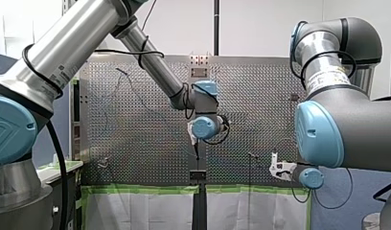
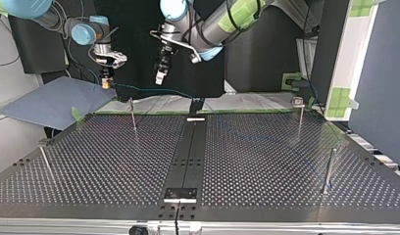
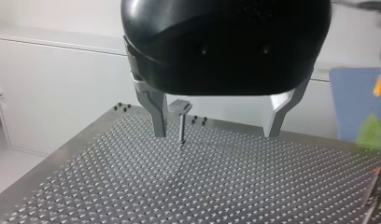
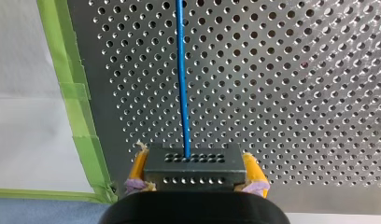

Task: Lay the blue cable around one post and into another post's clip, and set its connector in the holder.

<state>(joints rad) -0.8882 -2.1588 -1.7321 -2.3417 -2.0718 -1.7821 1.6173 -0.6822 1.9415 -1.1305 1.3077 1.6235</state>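
Cable (image 4: 183, 84), blue and thin, runs straight out from a dark connector (image 4: 193, 173), and that connector sits clamped between the 2 yellow pads of our right claw (image 4: 196, 164). In the top view, the line passes through the air from that claw at the view's left to a black fitting (image 2: 195, 104) at the middle of the table's far edge. Past that fitting it lies on the right half of the perforated table (image 2: 262, 161).

Our left claw (image 3: 215, 133) hangs spread wide with nothing in it. A post with a flat head (image 3: 181, 125) stands ahead of it, nearer 1 finger than the other.

We judge the task to be barely begun. The grasp on the connector is made, but the cable bends around no post; the nearest thin post (image 2: 133, 115) stands apart from it, and the post with a clip (image 2: 299, 111) is well away at the view's right. All 3 parts remain: the wrap, the clip and seating the connector (we cannot tell which bracket is the holder).
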